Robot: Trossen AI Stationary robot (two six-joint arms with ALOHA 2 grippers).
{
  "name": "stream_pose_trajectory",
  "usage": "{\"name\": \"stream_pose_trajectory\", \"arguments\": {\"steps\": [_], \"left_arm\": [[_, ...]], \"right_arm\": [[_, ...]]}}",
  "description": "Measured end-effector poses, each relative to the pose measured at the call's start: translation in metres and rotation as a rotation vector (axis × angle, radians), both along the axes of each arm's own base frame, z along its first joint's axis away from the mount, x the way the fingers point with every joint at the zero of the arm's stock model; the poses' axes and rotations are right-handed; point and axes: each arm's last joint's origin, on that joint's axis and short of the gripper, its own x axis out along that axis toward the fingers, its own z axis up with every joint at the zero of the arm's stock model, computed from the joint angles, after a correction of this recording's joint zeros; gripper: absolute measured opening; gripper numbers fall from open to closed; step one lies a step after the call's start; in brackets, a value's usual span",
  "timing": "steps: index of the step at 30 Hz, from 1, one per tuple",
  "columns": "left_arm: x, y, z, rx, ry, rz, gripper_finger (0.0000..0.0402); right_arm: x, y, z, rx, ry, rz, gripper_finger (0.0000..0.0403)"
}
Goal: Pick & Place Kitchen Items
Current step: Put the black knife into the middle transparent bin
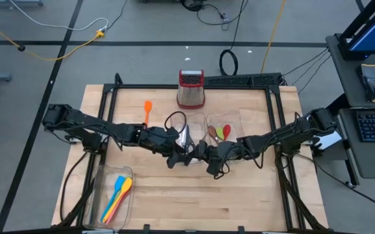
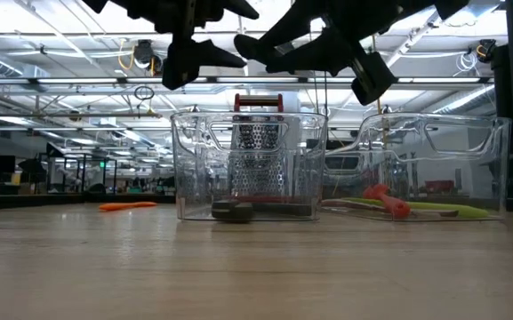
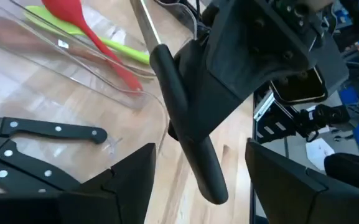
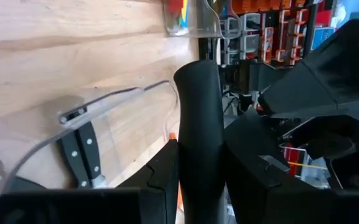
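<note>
Handover over the table's middle tray: right gripper clamps a black-handled knife; left gripper stands open beside it. Next: close left gripper on knife handle

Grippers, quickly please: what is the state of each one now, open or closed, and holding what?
Left gripper: open, holding nothing, fingers on either side of the black handle.
Right gripper: closed on the black handle.
</note>
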Motion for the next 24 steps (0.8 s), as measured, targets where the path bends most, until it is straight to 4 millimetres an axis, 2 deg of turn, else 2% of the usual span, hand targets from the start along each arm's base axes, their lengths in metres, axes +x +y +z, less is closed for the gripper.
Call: {"name": "stream_pose_trajectory", "arguments": {"steps": [6, 15, 22, 24], "left_arm": [[0.0, -0.002, 0.0, -0.007, -0.006, -0.02, 0.0253], [0.008, -0.007, -0.018, 0.009, 0.051, -0.024, 0.0253], [0.022, -0.011, -0.028, -0.002, 0.008, -0.062, 0.0253], [0.021, -0.01, -0.033, 0.011, 0.041, -0.073, 0.0253]], "right_arm": [[-0.001, 0.0, -0.002, 0.026, 0.017, -0.008, 0.0091], [0.0, 0.001, -0.001, 0.021, 0.004, -0.003, 0.0091], [0.0, -0.003, -0.001, 0.056, 0.011, -0.028, 0.0091], [0.0, -0.004, -0.001, 0.064, 0.01, -0.029, 0.0091]]}}
